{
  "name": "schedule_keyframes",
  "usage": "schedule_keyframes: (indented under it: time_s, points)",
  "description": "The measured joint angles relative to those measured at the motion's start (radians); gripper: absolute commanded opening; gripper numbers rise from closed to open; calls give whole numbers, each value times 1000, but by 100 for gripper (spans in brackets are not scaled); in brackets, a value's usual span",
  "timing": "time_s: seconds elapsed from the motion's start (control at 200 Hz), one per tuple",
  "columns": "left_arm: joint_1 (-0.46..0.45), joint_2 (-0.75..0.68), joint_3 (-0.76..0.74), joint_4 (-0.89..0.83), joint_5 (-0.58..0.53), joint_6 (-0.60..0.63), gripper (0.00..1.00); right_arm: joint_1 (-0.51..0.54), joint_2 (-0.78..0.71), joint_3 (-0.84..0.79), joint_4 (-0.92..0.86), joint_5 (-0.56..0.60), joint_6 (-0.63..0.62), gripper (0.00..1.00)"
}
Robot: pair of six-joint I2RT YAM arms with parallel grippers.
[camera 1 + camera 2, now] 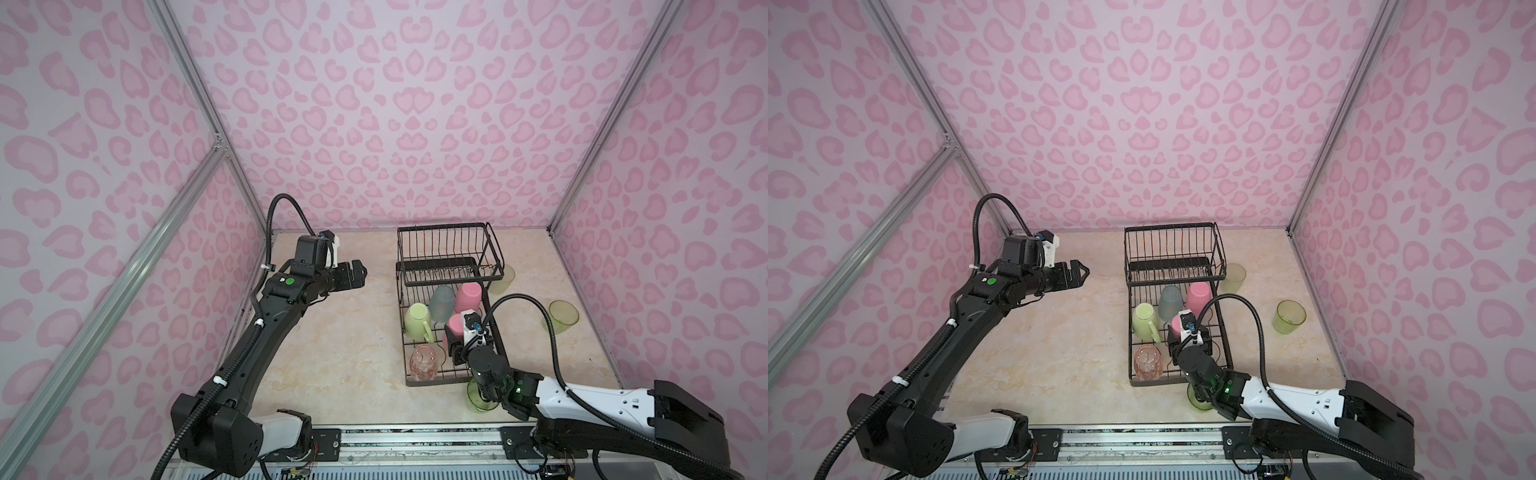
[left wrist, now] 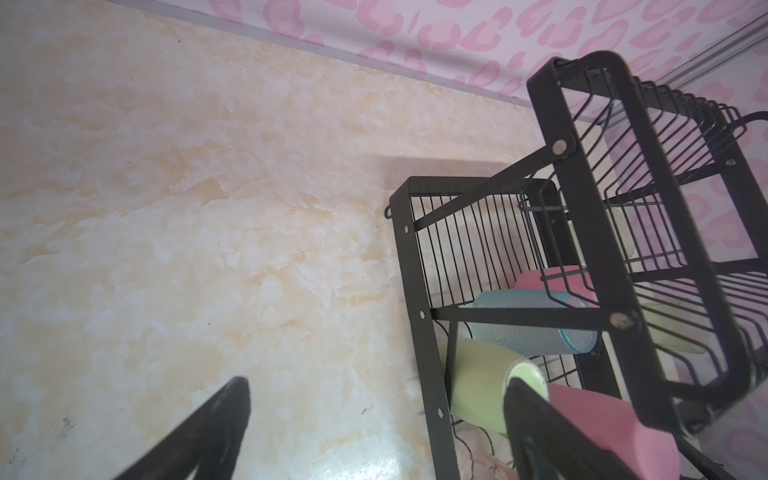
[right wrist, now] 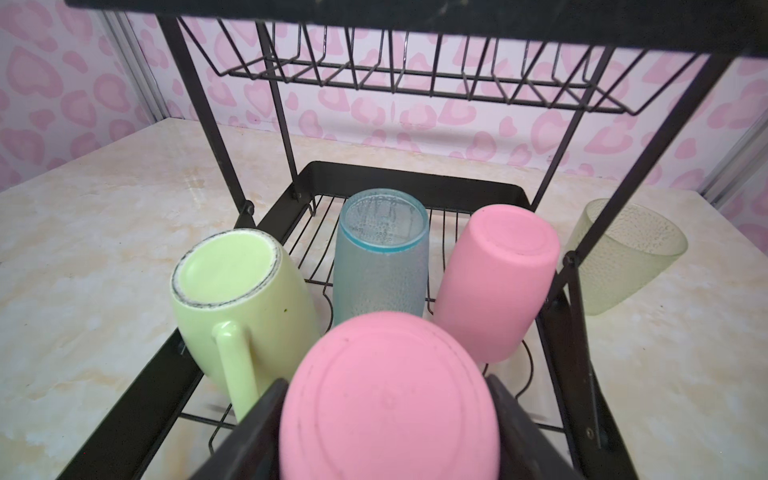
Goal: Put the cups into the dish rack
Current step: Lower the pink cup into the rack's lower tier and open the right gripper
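Hovering at the far left over the bare tabletop (image 1: 332,353) with the left gripper (image 1: 360,274), well apart from the dish rack (image 1: 436,382), its fingers (image 2: 224,415) spreading wide and gripping nothing. Moving right into the rack's long lower tray: leaning bottom-up along the left side, the pale-green mug (image 1: 417,320), handle pointing toward the front, and sitting in the front-left corner, the clear pink glass (image 1: 424,362) (upright or upturned, hard telling from above). Leaning bottom-up just right of the mug, under the front edge of the raised basket (image 1: 440,227), the frosted teal tumbler (image 1: 441,303). Reaching in over the tray's front-right part with the right gripper (image 3: 386,395), pinching the near pink tumbler (image 1: 454,324) between both fingers (image 3: 257,428), base facing the wrist camera; touching the wires or not, impossible telling. Leaning bottom-up just beside the teal one, the far pink tumbler (image 1: 469,297). Standing on the tabletop off the front-right corner, partly hiding under the right arm, the front green glass (image 1: 473,399). Standing mouth-up just beside the rack's right side, the frosted pale yellow-green tumbler (image 1: 503,279). Standing upright farther right, well apart from the rack, the right green glass (image 1: 562,316).
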Motion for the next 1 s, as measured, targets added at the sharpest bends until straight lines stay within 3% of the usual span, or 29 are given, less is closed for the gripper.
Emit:
schedule_keyframes:
  time_s: [0.77,1.0]
  points:
    - [0,0,-12,5,1,4,97,8,198,-8,143,3,0,75]
    - [0,0,-18,6,4,3,97,23,216,-27,171,26,0,84]
